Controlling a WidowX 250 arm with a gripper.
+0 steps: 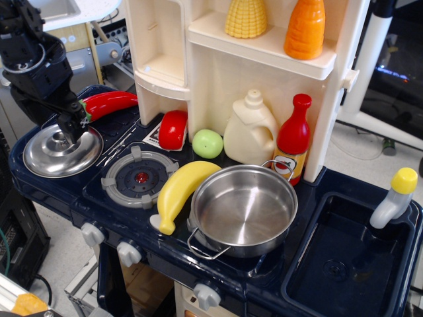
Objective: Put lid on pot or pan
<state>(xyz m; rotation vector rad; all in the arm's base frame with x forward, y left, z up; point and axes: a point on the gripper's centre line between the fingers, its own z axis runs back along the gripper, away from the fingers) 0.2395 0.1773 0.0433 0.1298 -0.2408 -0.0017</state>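
At the front of the toy stove, the pot [243, 211] sits open and empty, a shallow round vessel of shiny steel with a thin wire loop handle toward the viewer and another behind. Just left of the pot, touching its rim, lies a smooth yellow plastic banana [177, 191]. Further left of the pot is the grey burner ring [139, 177] with a red centre, ridged and matte. Well to the left of the pot rests the lid [61, 149], a slightly domed, mirror-like disc on the dark blue counter [79, 198]. The black gripper [66, 132] stands right over the lid's middle, where the small knob should be; whether its fingers are spread or already pinching the knob, the view does not tell.

The step in hand seems to be the grasp of the knob. The polished metal is probably slippery, so the grip should be centred and firm, and the lift straight up. The carry toward the pot should pass above the burner ring and banana. Behind the pot stand a cream jug [250, 129] and a glossy red bottle [293, 137].
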